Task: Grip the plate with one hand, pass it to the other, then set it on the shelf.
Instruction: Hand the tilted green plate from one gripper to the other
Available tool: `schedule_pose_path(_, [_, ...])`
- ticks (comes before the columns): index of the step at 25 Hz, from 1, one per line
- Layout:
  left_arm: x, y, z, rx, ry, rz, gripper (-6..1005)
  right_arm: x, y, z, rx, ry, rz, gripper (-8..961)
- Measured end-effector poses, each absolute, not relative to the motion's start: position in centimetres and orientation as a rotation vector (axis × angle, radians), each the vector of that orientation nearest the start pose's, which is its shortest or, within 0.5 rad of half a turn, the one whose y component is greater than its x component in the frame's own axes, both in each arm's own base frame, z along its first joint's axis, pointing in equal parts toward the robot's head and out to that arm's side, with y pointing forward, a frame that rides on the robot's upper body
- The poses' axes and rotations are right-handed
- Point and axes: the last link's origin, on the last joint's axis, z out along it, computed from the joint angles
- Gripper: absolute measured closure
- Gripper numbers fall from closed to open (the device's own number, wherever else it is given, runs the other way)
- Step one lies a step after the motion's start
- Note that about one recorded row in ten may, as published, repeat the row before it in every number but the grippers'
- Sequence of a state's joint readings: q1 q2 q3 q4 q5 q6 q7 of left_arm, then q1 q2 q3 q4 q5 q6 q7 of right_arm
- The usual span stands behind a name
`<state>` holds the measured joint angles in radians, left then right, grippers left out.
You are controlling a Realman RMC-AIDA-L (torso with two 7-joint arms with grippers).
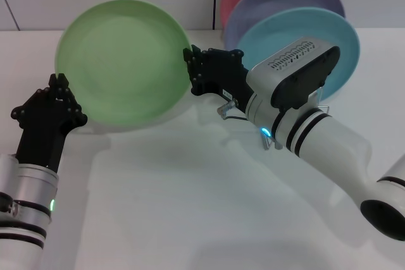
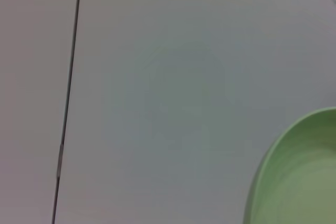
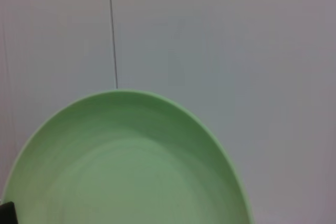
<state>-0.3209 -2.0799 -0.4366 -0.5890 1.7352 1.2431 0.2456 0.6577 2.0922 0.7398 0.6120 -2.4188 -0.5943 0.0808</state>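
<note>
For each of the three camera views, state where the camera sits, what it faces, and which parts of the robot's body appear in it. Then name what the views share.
Head view: on the robot's head, looking down at the green plate, left gripper and right gripper at its rim; both arms show.
Left wrist view: on the left wrist, facing the wall and plate edge; no body.
Right wrist view: on the right wrist, facing plate and wall; no clear body.
Shared: the green plate.
</note>
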Motion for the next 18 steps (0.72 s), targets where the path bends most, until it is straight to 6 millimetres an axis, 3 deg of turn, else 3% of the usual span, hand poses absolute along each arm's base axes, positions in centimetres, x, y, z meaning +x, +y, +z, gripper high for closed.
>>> schedule_pose_path(18, [-27.79, 29.21, -5.93, -1.494, -0.596, -0.765, 966, 16.01, 37.67, -12.44, -2.156, 0.506, 0.749, 810])
